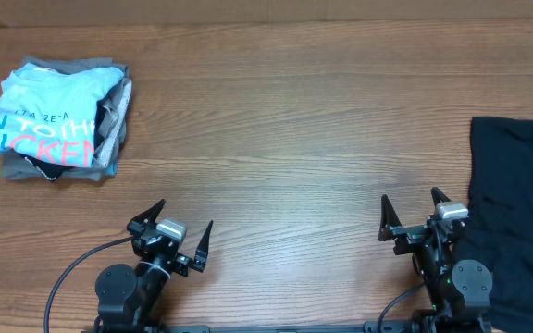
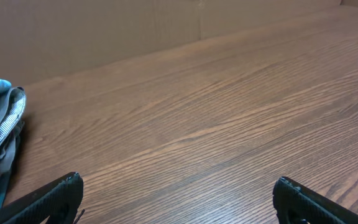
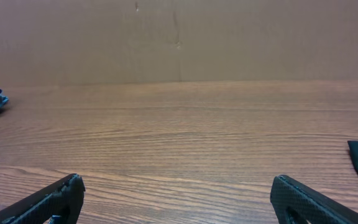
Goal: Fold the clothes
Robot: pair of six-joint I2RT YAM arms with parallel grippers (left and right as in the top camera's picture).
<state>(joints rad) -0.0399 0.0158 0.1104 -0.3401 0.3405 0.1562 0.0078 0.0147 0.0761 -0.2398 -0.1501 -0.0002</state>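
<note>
Both tools are wide open, with nothing between the fingers of either. Left tool (image 1: 186, 215) sits at the near edge of the desk (image 1: 276, 120), left of centre, fingers pointing to the far side and angled a bit right. Right tool (image 1: 411, 198) is at the near edge, right of centre, fingers pointing roughly straight to the far side. Both wrist views show only bare wood grain in the gap, no fabric at the tips. Black shirt (image 1: 516, 203) lies at the right edge of the desk, spread mostly flat rather than rumpled. It runs from about mid-depth down to the near edge and is cut off by the right side of the overhead view. Its left border is just beside the right arm's base and looks to overlap it; I cannot tell if they touch. The right wrist view shows only a dark corner of it low on the right, lying on the desk outboard of that side's finger. The left wrist view catches a small dark sliver at the far right. Pile (image 1: 58, 120) is at the far left of the desk: blue shirt (image 1: 40, 116) with white and pink lettering on top, grey garments (image 1: 118, 106) under it and sticking out on the right side. The pile is well apart from both tools and from the black shirt, with open wood between. The left wrist view has the pile's grey folds at its left edge. Cable (image 1: 63, 277) curves out left from the left arm's base. Plain brown board (image 3: 179, 37) backs the desk in both wrist views.
</note>
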